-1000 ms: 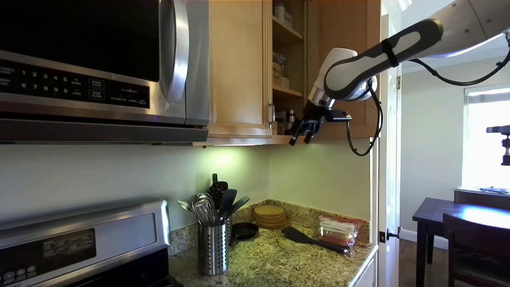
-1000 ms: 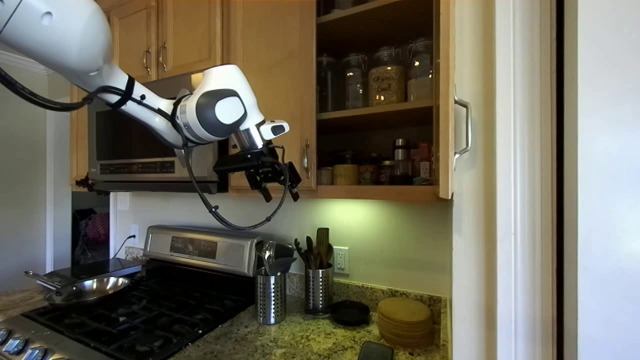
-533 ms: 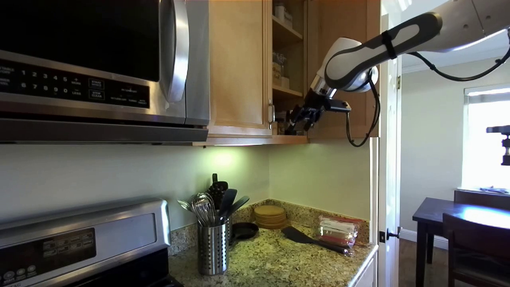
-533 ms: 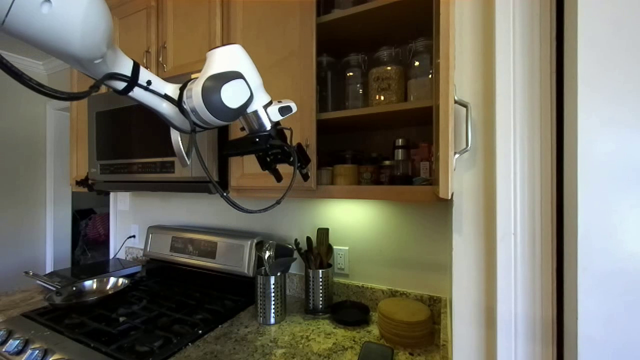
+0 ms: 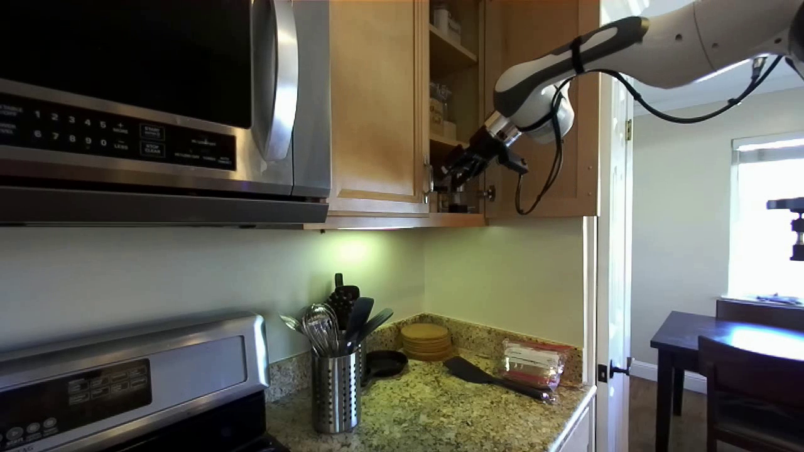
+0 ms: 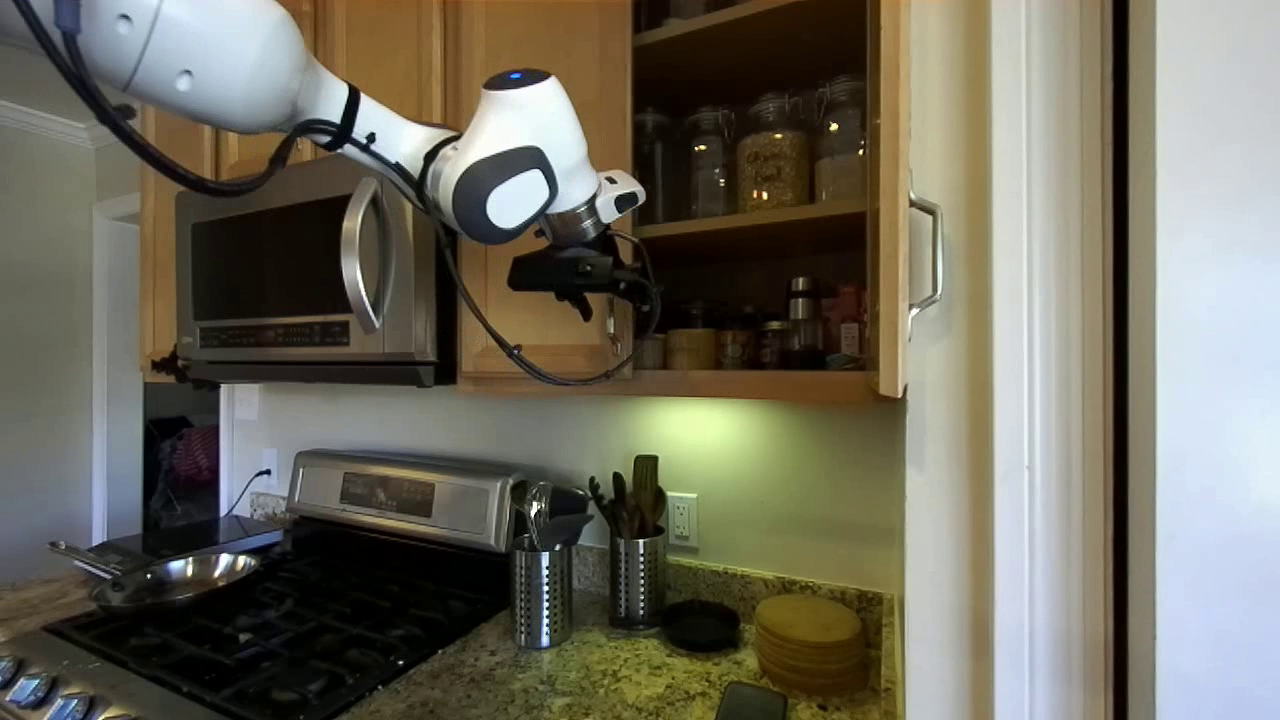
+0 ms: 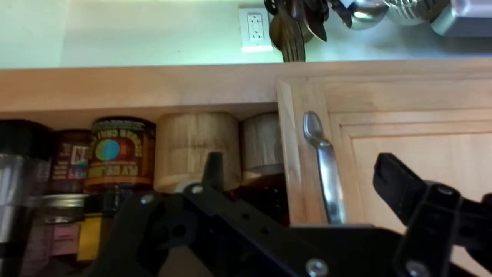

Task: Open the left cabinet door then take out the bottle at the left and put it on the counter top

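Observation:
The left cabinet door [image 5: 377,107] is shut; it also shows in an exterior view [image 6: 560,40] and in the wrist view [image 7: 430,150]. Its silver bar handle [image 7: 329,177] stands upright near the door's free edge. My gripper [image 7: 300,159] is open and empty, its fingers apart on either side of the handle in the wrist view; whether they touch anything I cannot tell. The gripper shows in both exterior views [image 5: 453,177] [image 6: 612,300], close to the handle. I cannot make out the bottle; a dark reddish-brown thing [image 7: 269,196] is partly hidden behind the door edge. The granite counter top [image 5: 427,402] lies below.
The right cabinet door [image 5: 540,94] stands open beside the arm. The open shelf holds wooden jars [image 7: 198,146], spice jars [image 7: 119,150] and a steel grinder [image 6: 803,300]. The microwave [image 6: 290,260] is left of the door. Utensil holders [image 6: 543,600] stand on the counter.
My gripper has risen and moved in toward the cabinet, from below and in front of the shelf edge to the left door's handle. The doors and other objects have not moved.

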`<state>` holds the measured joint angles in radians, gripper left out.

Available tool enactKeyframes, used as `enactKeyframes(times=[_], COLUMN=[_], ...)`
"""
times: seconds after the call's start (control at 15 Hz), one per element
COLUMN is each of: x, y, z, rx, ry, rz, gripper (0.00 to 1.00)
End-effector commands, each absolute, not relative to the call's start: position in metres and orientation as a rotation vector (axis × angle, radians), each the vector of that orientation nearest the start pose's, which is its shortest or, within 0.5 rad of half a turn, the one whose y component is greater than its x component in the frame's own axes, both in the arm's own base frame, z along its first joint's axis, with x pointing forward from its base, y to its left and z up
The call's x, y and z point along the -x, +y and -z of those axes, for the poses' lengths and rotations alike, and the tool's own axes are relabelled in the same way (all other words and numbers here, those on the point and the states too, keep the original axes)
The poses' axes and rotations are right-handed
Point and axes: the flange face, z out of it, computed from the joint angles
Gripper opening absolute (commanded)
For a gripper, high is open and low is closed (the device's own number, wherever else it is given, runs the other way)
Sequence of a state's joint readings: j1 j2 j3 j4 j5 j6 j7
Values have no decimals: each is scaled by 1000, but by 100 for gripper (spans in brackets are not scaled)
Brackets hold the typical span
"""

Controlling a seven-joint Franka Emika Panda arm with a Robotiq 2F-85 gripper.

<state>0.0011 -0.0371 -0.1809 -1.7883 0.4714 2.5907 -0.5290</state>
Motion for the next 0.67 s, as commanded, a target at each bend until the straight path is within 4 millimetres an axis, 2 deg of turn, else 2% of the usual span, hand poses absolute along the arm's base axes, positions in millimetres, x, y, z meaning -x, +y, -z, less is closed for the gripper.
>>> enactKeyframes(times=[0.0, 0.33, 0.6], x=[-626, -646, -646], y=[-138, -162, -153], z=[-668, -672, -667], rx=[2624, 2518, 2454], ry=[-227, -378, -433], rz=[1437, 1547, 1456], gripper=[100, 100, 100])
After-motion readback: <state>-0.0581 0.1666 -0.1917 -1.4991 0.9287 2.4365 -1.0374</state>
